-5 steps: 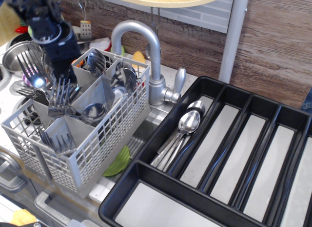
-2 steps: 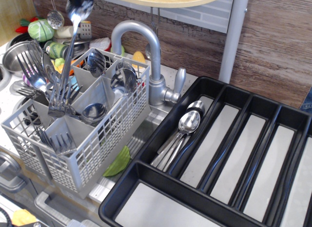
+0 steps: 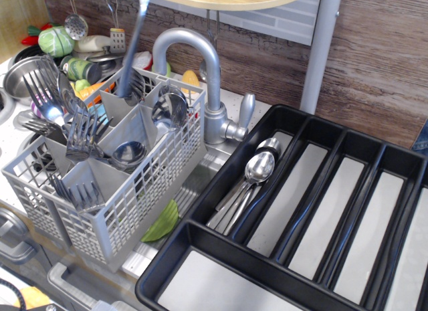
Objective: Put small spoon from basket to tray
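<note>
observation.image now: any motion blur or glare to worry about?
In observation.image, the small spoon is a motion-smeared streak rising from the basket out the top edge. The spoons in the tray show mild glare but stay sharp. The gripper is out of frame.

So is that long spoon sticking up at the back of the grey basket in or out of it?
Fully out. The small spoon hangs tilted, its lower end level with the basket rim, its top past the picture's edge. No gripper shows.

On the pale counter (image 3: pixel 264 110), the grey basket (image 3: pixel 127 204) stands left of the tap (image 3: pixel 200 70), the black tray (image 3: pixel 321 211) right of it.
</note>
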Available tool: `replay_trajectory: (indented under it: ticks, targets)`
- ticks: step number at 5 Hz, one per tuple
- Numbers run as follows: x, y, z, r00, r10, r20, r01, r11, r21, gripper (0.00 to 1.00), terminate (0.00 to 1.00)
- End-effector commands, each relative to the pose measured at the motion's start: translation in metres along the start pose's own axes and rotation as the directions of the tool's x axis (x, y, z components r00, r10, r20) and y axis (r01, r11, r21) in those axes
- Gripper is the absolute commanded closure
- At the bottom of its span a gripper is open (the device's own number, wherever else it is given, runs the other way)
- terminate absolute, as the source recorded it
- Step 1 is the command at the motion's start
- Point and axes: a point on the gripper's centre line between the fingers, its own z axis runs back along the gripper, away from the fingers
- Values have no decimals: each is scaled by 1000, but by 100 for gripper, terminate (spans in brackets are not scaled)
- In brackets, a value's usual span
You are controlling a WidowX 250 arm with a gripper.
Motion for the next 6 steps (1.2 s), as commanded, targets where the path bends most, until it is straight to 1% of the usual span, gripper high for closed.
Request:
replay_trajectory:
  ticks: [1,2,3,4,5,6]
  targets:
    - [25,-13,21,981,139,137,-138,990,-18,100,0]
    - [45,-27,13,957,216,192,-196,973,-119,100,0]
    - [58,-28,6,955,211,209,-177,969,-172,100,0]
    - [72,-37,-13,959,182,217,-136,968,-211,100,0]
    - [75,-38,-35,969,123,216,-75,974,-215,100,0]
    - [74,-45,-62,982,39,184,-14,991,-134,100,0]
